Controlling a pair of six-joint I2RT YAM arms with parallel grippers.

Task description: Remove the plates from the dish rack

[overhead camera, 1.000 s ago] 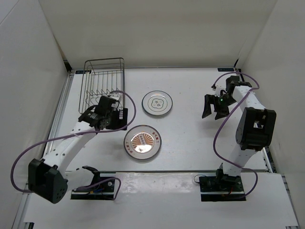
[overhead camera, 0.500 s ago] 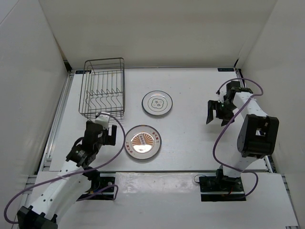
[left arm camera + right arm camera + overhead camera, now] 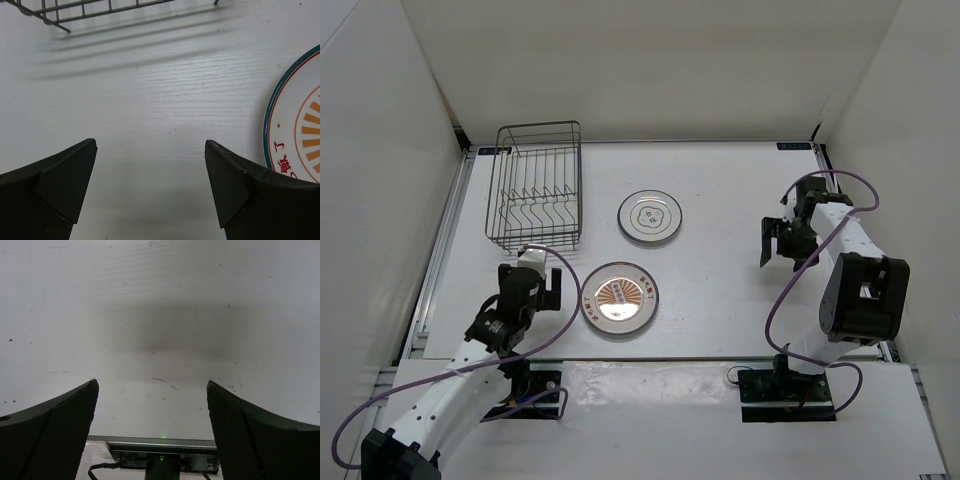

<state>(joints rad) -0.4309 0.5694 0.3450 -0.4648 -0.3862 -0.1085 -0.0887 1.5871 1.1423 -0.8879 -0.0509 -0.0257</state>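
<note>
Hovering left hand [image 3: 542, 285]: fingers spread wide, nothing between them; sits over bare counter [image 3: 720, 190], near left area, just near of the dish rack and just left of the sunburst plate.
Left wrist view: hand [image 3: 150, 144] released, only white counter between the two dark fingertips; near rim of the dish rack [image 3: 80, 10] at the top edge, sunburst plate [image 3: 300, 130] cut off at the right edge, its lower part hidden behind the right finger.
Right hand [image 3: 778, 240]: released, grasping nothing; over the right side of the counter, well apart from both plates.
Right wrist view: hand [image 3: 152, 383] open over bare counter, its shadow on the surface; a base board with a small green light [image 3: 161, 458] at the bottom edge.
Dish rack [image 3: 534, 241]: far left of the counter, long side running near to far, upright prongs visible inside.
Ringed plate [image 3: 650, 217]: flat on the counter, just right of the rack, mid-depth.
Sunburst plate [image 3: 619, 297]: flat on the counter, near of the ringed plate, slightly left of it, not touching it.
Plates in view: two, both outside the rack, on the counter.
Cables: purple loop [image 3: 780, 300] along each arm.
</note>
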